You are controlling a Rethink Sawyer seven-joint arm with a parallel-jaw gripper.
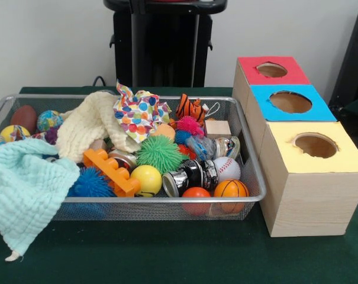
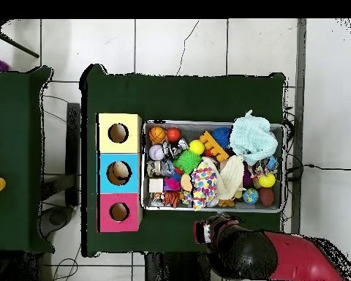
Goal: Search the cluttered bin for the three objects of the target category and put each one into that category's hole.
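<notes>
Three cloths lie over the toys in the cluttered bin (image 1: 250,155) on the counter (image 1: 167,254) beside three boxes — a grasp could snag fabric and drag neighbours out — and whether the pincer is open I cannot tell.

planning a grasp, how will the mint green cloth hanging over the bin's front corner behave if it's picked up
The mint cloth looks floppy: it drapes over the wire bin rim and sags outside. It would likely hang and stretch out rather than hold shape. Its waffle weave suggests it is light and easy to pinch, not slippery.
</notes>
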